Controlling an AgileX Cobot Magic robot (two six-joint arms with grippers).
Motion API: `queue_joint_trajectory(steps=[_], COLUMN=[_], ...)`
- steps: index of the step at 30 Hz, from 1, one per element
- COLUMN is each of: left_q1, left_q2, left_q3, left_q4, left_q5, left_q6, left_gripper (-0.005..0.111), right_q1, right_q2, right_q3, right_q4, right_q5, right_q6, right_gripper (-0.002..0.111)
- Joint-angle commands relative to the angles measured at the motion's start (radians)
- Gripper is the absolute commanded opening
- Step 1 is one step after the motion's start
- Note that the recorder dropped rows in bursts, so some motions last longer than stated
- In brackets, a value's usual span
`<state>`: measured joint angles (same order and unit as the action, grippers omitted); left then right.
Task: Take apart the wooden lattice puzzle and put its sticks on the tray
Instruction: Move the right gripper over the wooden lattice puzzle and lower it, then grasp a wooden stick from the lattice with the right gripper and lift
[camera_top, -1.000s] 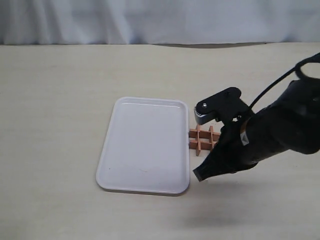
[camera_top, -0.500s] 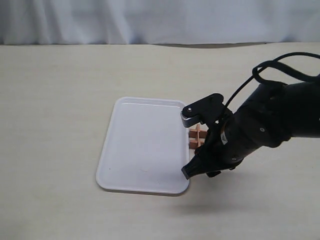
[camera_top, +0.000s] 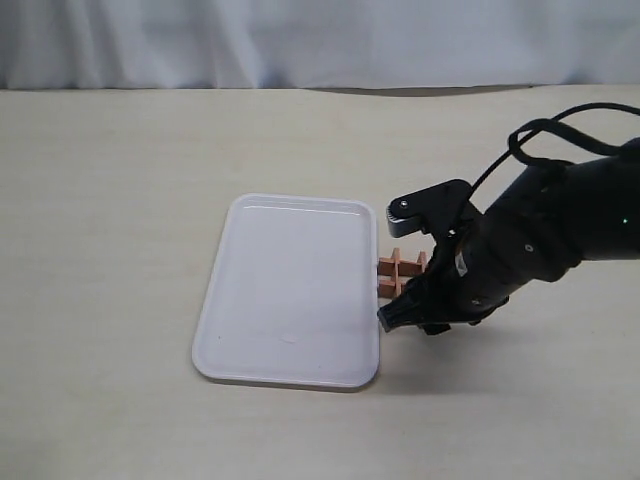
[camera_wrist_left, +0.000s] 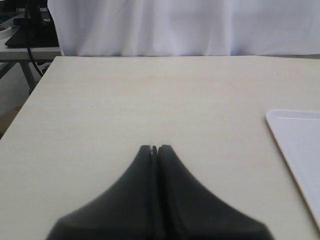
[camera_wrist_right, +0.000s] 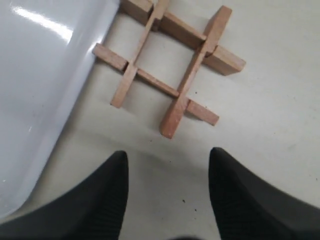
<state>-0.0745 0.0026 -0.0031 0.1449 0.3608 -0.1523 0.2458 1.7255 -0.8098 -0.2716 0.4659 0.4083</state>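
Note:
The wooden lattice puzzle (camera_wrist_right: 167, 72) lies assembled on the table, a reddish-brown hash of four notched sticks, just off the long right edge of the white tray (camera_top: 285, 285). In the exterior view the puzzle (camera_top: 398, 273) is partly hidden behind my right arm. My right gripper (camera_wrist_right: 169, 157) hovers open a little short of the puzzle, nothing between its fingers; in the exterior view the gripper (camera_top: 405, 317) sits at the puzzle's near side. My left gripper (camera_wrist_left: 155, 148) is shut and holds nothing, over bare table far from the puzzle, with the tray's edge (camera_wrist_left: 295, 150) to one side.
A white curtain (camera_top: 320, 40) hangs behind the table's far edge. The tray (camera_wrist_right: 40, 90) holds nothing and its rim lies close beside the puzzle. A dark stand and cables (camera_wrist_left: 27, 25) are off the table's corner in the left wrist view.
My right arm swung left toward the tray, then drew back right a little and lower, ending at the puzzle's near side. The puzzle and tray have not moved.

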Motion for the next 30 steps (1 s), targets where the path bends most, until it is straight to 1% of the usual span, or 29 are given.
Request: queue_joint_trajectory(steps=[1, 6, 8, 13, 15, 20, 23, 25, 30], left_q1=[-0.008, -0.008, -0.008, -0.008, -0.008, -0.008, -0.008, -0.008, -0.008], left_q2=[-0.003, -0.003, -0.003, -0.003, -0.003, -0.003, -0.003, -0.003, -0.003], left_q3=[0.003, 0.003, 0.003, 0.003, 0.003, 0.003, 0.003, 0.003, 0.003], left_q4=[0.0, 0.0, 0.0, 0.0, 0.0, 0.0, 0.0, 0.0, 0.0], left_q5=[-0.006, -0.006, -0.006, -0.006, -0.006, -0.006, -0.006, -0.006, -0.006], left_q6=[0.002, 0.002, 0.002, 0.002, 0.002, 0.002, 0.002, 0.002, 0.002], left_gripper=[0.0, 0.0, 0.0, 0.0, 0.0, 0.0, 0.0, 0.0, 0.0], right_q1=[-0.005, -0.005, -0.005, -0.005, -0.005, -0.005, -0.005, -0.005, -0.005], right_q2=[0.037, 0.069, 0.073, 0.075, 0.075, 0.075, 0.075, 0.075, 0.075], right_q3=[-0.003, -0.003, -0.003, -0.003, -0.003, -0.003, -0.003, -0.003, -0.003], right_q4=[-0.009, -0.021, -0.058, -0.278, -0.346, -0.354, -0.374, -0.375, -0.379], right_q5=[-0.055, -0.107, -0.126, -0.112, -0.102, -0.114, -0.121, -0.121, -0.121], right_q6=[0.007, 0.049, 0.084, 0.301, 0.374, 0.385, 0.402, 0.403, 0.398], right_gripper=[0.048, 0.048, 0.048, 0.047, 0.045, 0.04, 0.036, 0.03, 0.007])
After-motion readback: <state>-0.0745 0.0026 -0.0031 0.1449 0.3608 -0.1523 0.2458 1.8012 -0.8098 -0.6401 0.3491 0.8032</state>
